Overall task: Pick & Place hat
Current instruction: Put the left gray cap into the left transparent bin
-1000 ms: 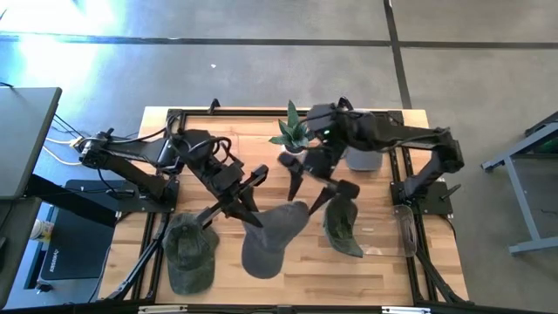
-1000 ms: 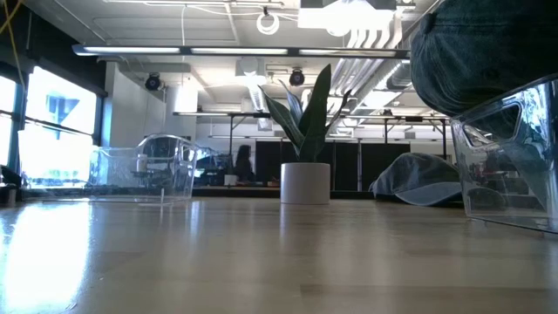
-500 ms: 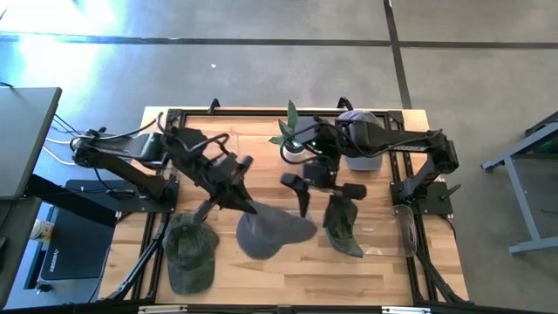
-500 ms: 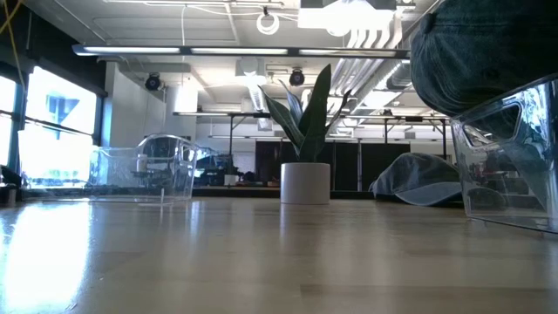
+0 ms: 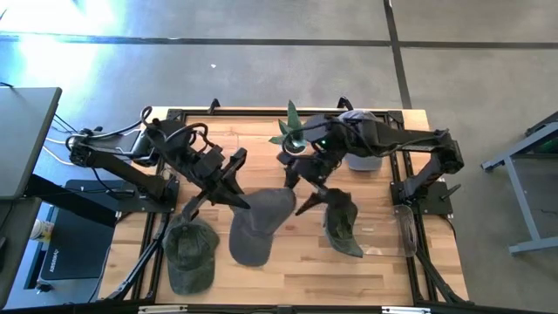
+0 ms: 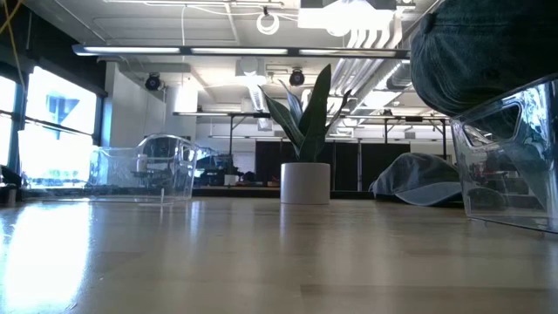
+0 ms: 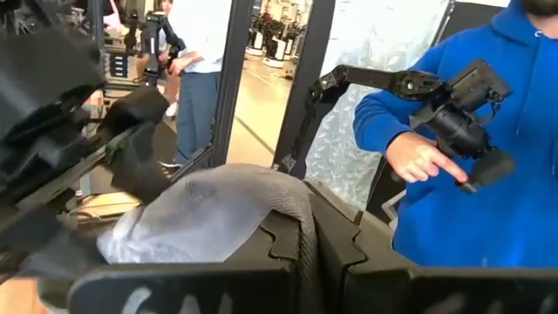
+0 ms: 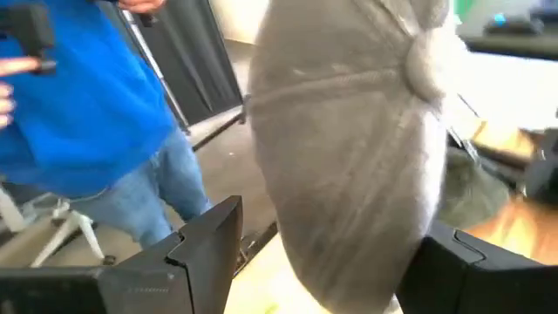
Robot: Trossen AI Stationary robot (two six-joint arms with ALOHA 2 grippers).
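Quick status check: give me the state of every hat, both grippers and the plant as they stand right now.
left gripper: shut on grey hat
right gripper: open, at grey hat's edge
grey hat: held up between the arms
olive hat: lying flat, front left
dark green hat: propped on clear plastic bin, right
hat at rear: resting behind right arm
potted plant: upright

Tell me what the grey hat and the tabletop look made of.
Grey hat: soft woven fabric, matte; it drapes limply and shows stitched panel seams in the right wrist view. Table: light wood, probably butcher-block, with visible plank strips and a sheen that reflects light in the low view.
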